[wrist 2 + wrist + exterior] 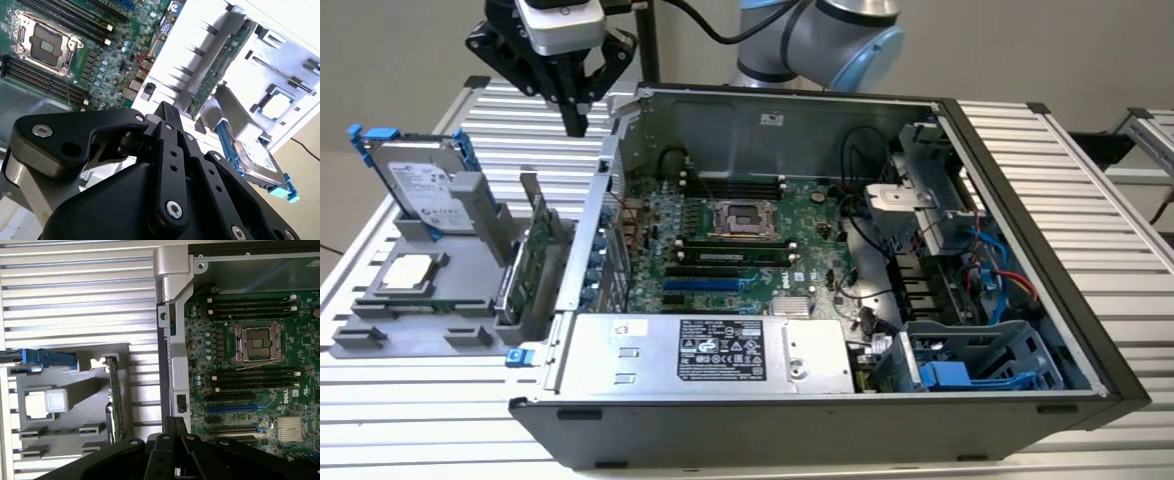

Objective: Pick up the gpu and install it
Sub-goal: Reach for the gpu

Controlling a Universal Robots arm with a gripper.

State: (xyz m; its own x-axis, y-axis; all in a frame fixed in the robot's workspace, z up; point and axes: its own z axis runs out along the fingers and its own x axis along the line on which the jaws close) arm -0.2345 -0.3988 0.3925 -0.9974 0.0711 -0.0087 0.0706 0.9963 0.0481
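So the jaws are pinched together with nothing between them, and the gripper (574, 122) hangs tip-down above the ribbed metal table (440, 430), just outside the open computer case (1014, 170) on the exterior view's left

Nothing is touching it. Both wrist views look down past its black linkage at the case wall and the parts rack underneath

The gpu (534, 255) is lower down and well apart from the gripper. It stands on its long edge in a slot of the grey holder (420, 340), just beside the case's outer wall, with the silver bracket poking up at the far end. The first wrist view sees it edge-on, as a thin green strip

Same holder, further to the exterior view's left: a hard drive (427, 185) in a blue frame stands upright, and a small square processor chip (407, 272) lies flat in front of it

Inside the case the green motherboard (720, 250) lies flat with its processor socket (740, 218) open and bare, long black slots run alongside it, and a silver power supply (707, 350) sits along the near edge
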